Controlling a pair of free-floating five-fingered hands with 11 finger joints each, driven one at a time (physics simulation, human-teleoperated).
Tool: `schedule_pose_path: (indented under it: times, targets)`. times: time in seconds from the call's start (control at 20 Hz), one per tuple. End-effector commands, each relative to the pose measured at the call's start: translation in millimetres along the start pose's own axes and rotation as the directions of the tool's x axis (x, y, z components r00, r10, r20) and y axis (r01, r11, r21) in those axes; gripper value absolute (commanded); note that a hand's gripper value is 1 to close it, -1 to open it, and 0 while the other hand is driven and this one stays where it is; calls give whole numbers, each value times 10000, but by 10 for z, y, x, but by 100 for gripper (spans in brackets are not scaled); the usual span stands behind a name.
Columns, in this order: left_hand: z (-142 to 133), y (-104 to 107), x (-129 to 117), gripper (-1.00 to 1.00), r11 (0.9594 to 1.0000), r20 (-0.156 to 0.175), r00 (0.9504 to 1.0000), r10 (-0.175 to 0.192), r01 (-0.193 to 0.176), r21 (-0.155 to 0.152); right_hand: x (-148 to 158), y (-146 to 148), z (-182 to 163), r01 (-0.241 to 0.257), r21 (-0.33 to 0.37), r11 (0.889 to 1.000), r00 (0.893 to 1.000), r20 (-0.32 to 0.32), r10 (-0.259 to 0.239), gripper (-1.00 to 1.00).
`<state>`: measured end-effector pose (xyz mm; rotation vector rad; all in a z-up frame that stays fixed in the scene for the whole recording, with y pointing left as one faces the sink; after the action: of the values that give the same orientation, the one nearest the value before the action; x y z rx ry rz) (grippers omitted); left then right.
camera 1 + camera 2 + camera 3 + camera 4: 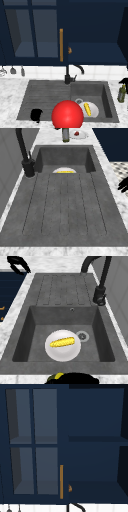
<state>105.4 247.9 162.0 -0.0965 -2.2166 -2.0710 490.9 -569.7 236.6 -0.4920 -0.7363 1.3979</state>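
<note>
Here, the left hand [36,115] hangs at the front rim of the sink [25,100], by the near left corner of its ribbed drainboard, and it touches nothing. In the left side view the same hand [123,185] sits just off the sink's front edge over the marble counter, its fingers spread apart and pointing toward the sink; the right side view shows them [18,264] loosely bent and holding nothing. The right hand [124,81] hovers past the right end of the sink, on the wall side of a green glass bottle [121,93] that stands upright on the counter there (whether hand and bottle touch I cannot tell, nor how its fingers are set). In the sink's right-hand basin a white plate [94,110] lies flat on the floor beside the drain [79,101], and a yellow corn cob [87,109] rests across the plate. The black faucet [68,75] rises from the back rim of the sink, between drainboard and basin, with its spout curving over the basin. A large red ball [67,115] shows before the sink's front rim, partly covering the plate's left edge. Beyond the sink's right end, past the bottle, a small dish with something red [78,134] sits on the counter. Above the sink hangs a dark blue wall cabinet [95,414], its left door glazed with a brass handle [61,45], its right side open.
</note>
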Motion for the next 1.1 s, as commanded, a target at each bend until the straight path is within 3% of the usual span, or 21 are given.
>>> schedule_pose_path:
  times: [0.0,0.2,0.65,1.05]
  targets:
    - [0,0,0,0,10000,0,10000,0,0,0,-8,75,17,35,84,10000,10000,-38,-34,-100]
    - [0,0,0,0,10000,0,10000,0,0,0,-49,124,171,121,-36,9999,9997,202,-121,-100]
    - [0,0,0,0,10000,0,10000,0,0,0,-121,73,302,23,974,9952,9997,254,-48,-100]
    - [0,0,0,0,10000,0,10000,0,0,0,-61,-58,307,-417,1262,9911,9991,141,402,-100]
